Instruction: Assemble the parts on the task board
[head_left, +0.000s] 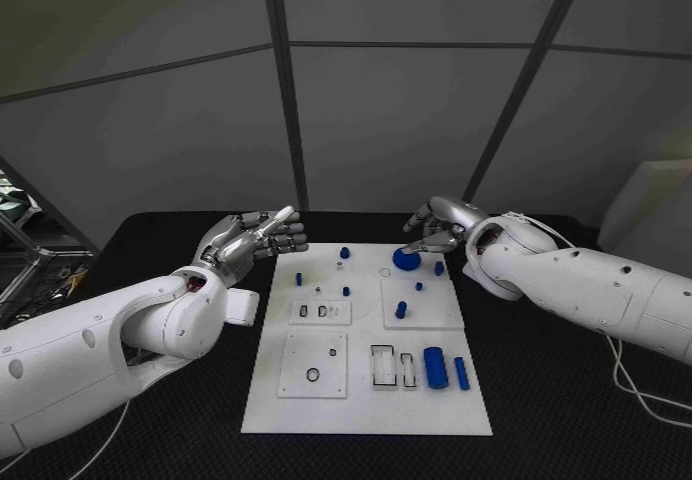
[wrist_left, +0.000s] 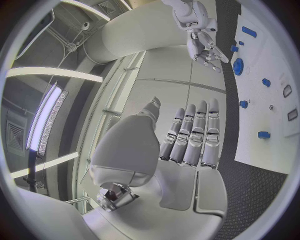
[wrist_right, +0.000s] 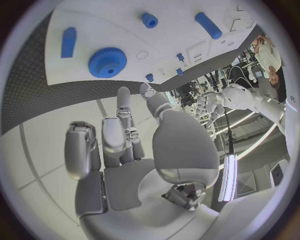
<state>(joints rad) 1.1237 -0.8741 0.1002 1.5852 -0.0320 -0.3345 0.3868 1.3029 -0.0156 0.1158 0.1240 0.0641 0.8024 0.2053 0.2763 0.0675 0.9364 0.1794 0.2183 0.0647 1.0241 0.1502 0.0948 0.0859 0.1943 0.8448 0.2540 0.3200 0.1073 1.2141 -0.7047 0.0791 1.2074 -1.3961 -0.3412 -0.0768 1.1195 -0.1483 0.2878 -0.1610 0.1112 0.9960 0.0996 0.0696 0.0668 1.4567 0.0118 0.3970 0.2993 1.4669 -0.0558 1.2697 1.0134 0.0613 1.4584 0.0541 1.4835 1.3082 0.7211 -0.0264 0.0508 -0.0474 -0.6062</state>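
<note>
The white task board (head_left: 361, 400) lies in the middle of the black table. A blue gear (head_left: 407, 259) sits near its far right edge; the right wrist view shows this gear (wrist_right: 107, 62) lying free beyond the fingertips. My right hand (head_left: 440, 225) hovers just behind and above the gear, fingers apart and holding nothing. My left hand (head_left: 260, 238) is raised over the board's far left corner, with its fingers (wrist_left: 190, 132) straight, side by side and empty. Small blue pegs (head_left: 299, 279) stand on the board's far half. Two blue cylinders (head_left: 436, 367) lie near its right edge.
Grey-framed recessed slots (head_left: 385, 366) and a ring-shaped hole (head_left: 313, 375) mark the board's near half. Black table (head_left: 548, 400) surrounds the board. A cable (head_left: 635, 385) trails along the table at the right. My right hand (wrist_left: 203, 45) also appears in the left wrist view, above the gear (wrist_left: 238, 66).
</note>
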